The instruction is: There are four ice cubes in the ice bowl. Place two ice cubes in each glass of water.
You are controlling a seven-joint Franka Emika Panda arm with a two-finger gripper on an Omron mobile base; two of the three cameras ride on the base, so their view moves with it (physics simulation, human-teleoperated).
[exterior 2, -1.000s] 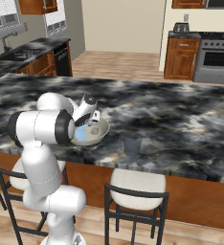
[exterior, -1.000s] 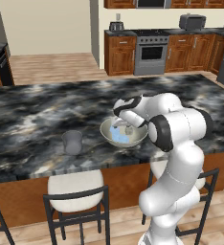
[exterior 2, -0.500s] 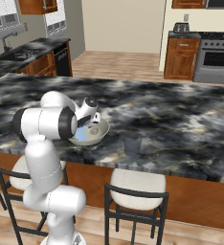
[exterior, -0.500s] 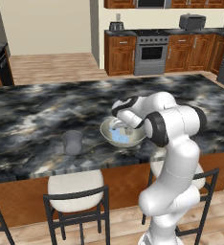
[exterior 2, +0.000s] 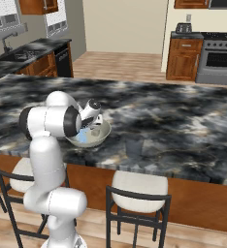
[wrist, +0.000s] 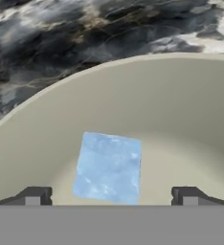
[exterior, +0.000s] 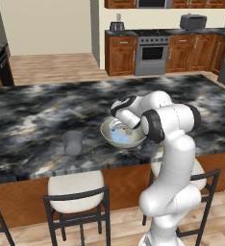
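Observation:
The wide beige ice bowl [exterior: 107,129] [exterior 2: 103,133] [wrist: 181,115] sits on the dark marble island, near its front edge. My gripper [exterior: 118,128] [exterior 2: 88,129] [wrist: 111,197] reaches down into the bowl, open, its two fingertips [wrist: 35,196] set wide apart. A pale blue ice cube [wrist: 108,167] lies on the bowl's floor between the tips, apart from both. Pale blue ice cubes [exterior: 122,138] [exterior 2: 83,137] show inside the bowl. One grey glass of water [exterior: 72,142] stands left of the bowl, and another glass [exterior 2: 134,146] stands right of it.
Stools [exterior: 76,192] [exterior 2: 137,191] stand under the island's front edge [exterior: 61,168]. Behind the island are wooden cabinets, a stove [exterior: 152,53] and a toaster [exterior: 193,21]. Bare marble stretches behind and beside the bowl.
The hand has sunk lower into the bowl over the last second. The jaws stay wide open. Bowl and glasses have not moved.

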